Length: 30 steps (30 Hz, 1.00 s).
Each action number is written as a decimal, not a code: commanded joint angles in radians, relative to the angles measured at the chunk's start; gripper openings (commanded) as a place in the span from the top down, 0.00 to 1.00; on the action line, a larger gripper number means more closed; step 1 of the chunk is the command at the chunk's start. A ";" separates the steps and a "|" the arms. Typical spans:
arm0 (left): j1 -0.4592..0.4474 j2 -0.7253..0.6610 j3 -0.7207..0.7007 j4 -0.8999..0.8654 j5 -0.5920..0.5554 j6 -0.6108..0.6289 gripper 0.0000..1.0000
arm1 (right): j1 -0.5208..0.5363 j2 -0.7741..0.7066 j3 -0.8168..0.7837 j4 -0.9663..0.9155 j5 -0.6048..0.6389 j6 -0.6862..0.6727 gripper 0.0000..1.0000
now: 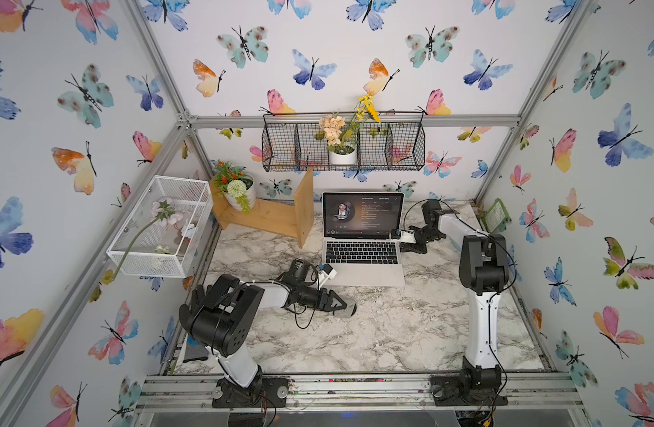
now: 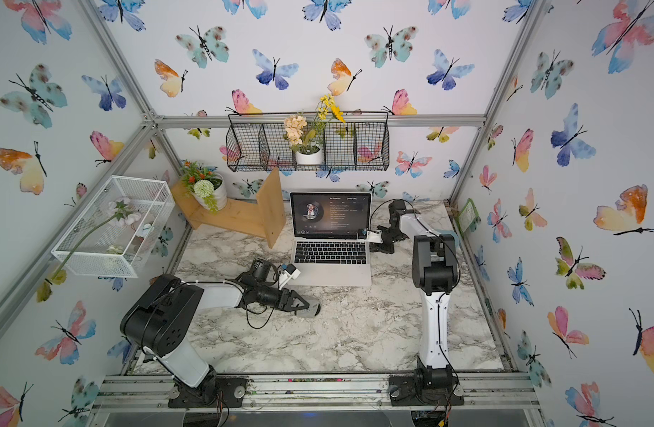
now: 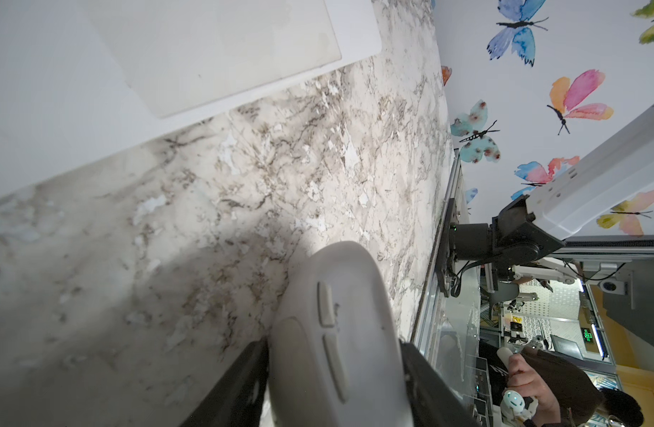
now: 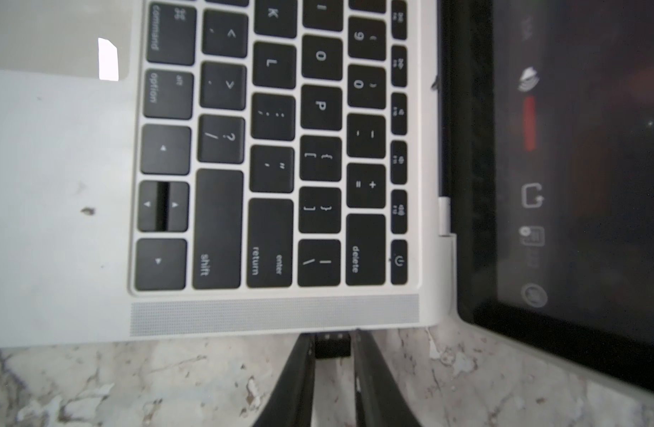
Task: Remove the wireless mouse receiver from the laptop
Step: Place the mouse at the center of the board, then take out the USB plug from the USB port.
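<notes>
Jutting squarely off the laptop (image 4: 59, 222) side, the wireless mouse receiver (image 4: 331, 345) lies level.

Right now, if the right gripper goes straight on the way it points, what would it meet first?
The wireless mouse receiver, sitting between the right gripper's fingers; just behind it, the laptop's side edge, where it seems plugged in.

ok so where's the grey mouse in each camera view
Top view: grey mouse on the marble, just in front of the laptop's front left corner.
Top view: same spot.
Left wrist: large, between the left gripper's fingers.
Right wrist: not in it.
Shared landmark: the laptop, in all four.
</notes>
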 commanded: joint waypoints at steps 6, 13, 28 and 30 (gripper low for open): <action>0.002 -0.004 0.028 -0.085 -0.079 0.034 0.33 | 0.019 0.032 -0.028 -0.022 0.040 -0.013 0.83; 0.018 0.007 0.052 -0.127 -0.110 0.062 0.33 | 0.019 0.029 -0.033 -0.014 0.042 -0.012 0.83; 0.019 0.028 0.181 -0.261 -0.210 0.165 0.31 | 0.019 0.019 -0.067 0.009 0.051 -0.008 0.85; 0.018 0.028 0.191 -0.274 -0.222 0.171 0.31 | 0.019 0.021 -0.069 0.010 0.057 -0.010 0.86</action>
